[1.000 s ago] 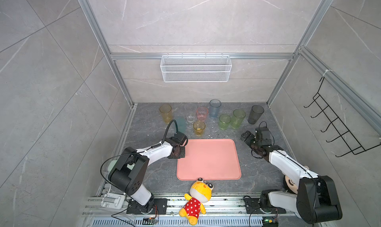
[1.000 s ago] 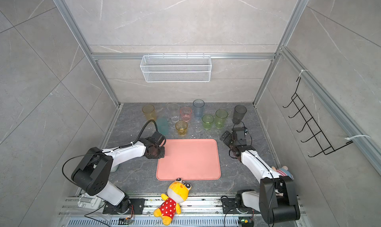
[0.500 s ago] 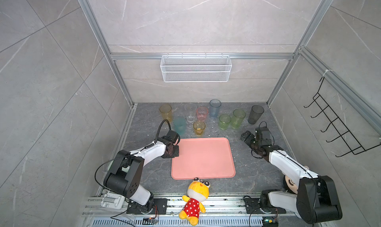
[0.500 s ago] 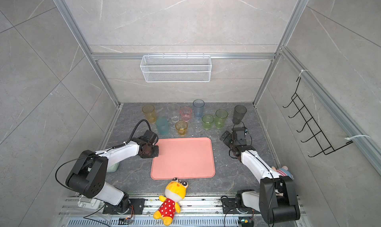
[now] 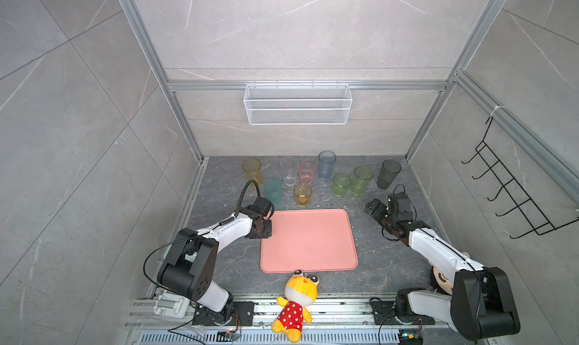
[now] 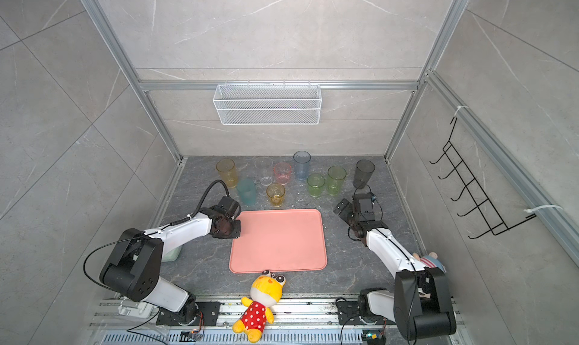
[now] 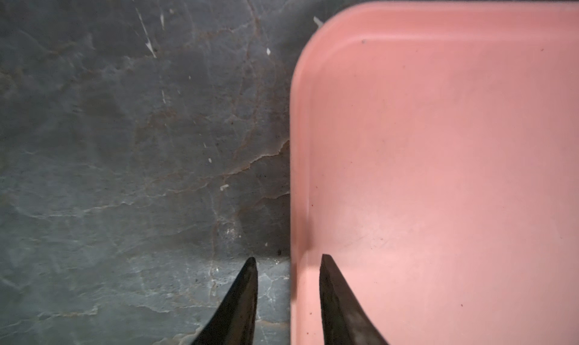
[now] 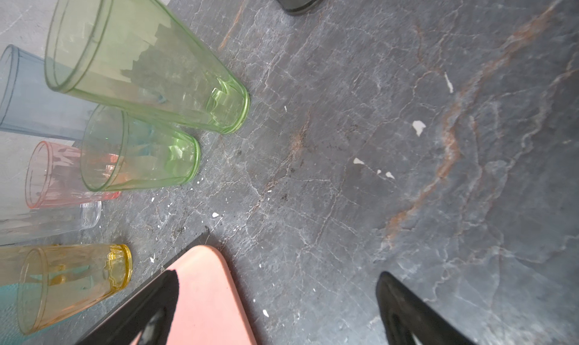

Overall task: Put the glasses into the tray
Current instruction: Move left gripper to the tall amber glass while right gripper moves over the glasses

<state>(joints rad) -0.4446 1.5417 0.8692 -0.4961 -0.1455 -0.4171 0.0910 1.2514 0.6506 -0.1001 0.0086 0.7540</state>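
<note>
Left tool (image 7: pixel 288 257) slightly parted astride tray (image 7: pixel 298 139) rim, right tool (image 8: pixel 278 276) spread wide, empty

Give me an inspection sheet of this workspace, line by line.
Surface: dark veined stone tabletop, scattered white flecks.
Job's things: pink tray lies flat, nothing in it; nine glasses stand upright on the tabletop beyond its far edge.
Clutter: yellow plush toy at the tray's near edge; second plush toy beside the right arm.
Grippers: left gripper open, fingers straddling the tray's rim; right gripper open wide, holding nothing.
Cables: black cable loops above the left wrist.
Surroundings: white wire basket on the back wall; black hook rack on the right wall.
</note>
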